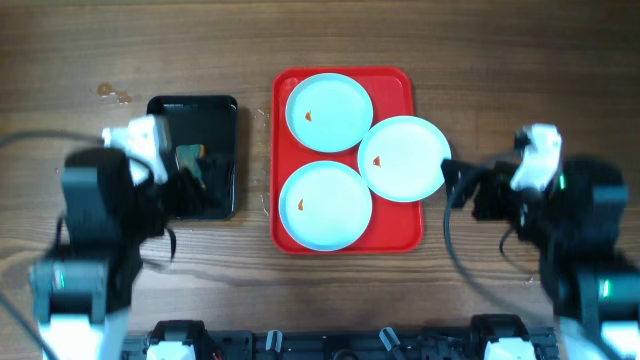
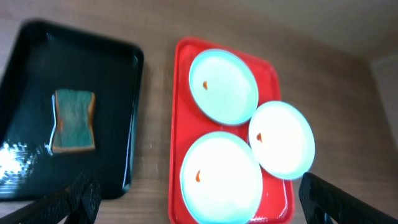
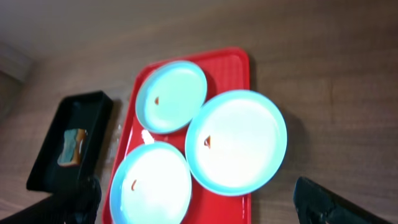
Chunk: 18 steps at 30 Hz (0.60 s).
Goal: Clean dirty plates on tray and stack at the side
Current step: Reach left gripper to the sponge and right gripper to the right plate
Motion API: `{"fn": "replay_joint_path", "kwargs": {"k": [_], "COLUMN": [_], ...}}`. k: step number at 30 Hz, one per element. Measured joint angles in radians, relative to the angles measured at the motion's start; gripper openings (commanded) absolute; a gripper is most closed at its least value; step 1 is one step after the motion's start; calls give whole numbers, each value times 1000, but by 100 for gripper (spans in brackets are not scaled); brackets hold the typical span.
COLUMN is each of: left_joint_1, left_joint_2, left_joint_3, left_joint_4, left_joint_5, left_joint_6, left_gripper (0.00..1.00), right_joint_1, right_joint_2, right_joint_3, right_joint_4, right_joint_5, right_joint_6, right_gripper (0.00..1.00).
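Three round, glossy pale-blue plates (image 1: 329, 112) lie on the smooth red rectangular tray (image 1: 395, 84), while the left gripper (image 2: 199, 198) and right gripper (image 3: 196, 200) are both spread.

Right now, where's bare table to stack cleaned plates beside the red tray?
Bare wood lies right of the red tray, past the overhanging plate, and along the far edge. The gap to the black tray is narrow; the red tray itself is full of plates.
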Motion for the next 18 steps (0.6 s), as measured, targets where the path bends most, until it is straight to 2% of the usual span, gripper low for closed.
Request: {"fn": "replay_joint_path", "kwargs": {"k": [3, 10, 11, 12, 14, 15, 16, 18], "left_joint_1": [0, 0, 0, 0, 0, 0, 0, 0], "left_joint_2": [144, 298, 315, 327, 335, 334, 328, 307], "left_joint_3": [105, 117, 117, 117, 117, 117, 117, 117], "left_joint_4": [-72, -136, -145, -163, -206, -244, -259, -270], "left_joint_5": [16, 56, 56, 56, 55, 39, 21, -54], "left_joint_6": [0, -1, -1, 0, -2, 1, -3, -9], "left_gripper": [100, 100, 99, 92, 89, 91, 100, 100], "right_joint_1": [0, 0, 0, 0, 0, 0, 0, 0], "right_joint_2": [148, 364, 384, 395, 396, 390, 381, 359], "right_joint_3": [64, 66, 66, 66, 66, 66, 66, 66], "right_joint_4": [-13, -66, -78, -89, -114, -133, -145, -159], "right_joint_5": [-12, -152, -161, -162, -159, -151, -138, -113], "right_joint_6": [23, 43, 41, 33, 23, 19, 16, 15], "right_gripper": [100, 100, 100, 100, 100, 100, 100, 100]}}
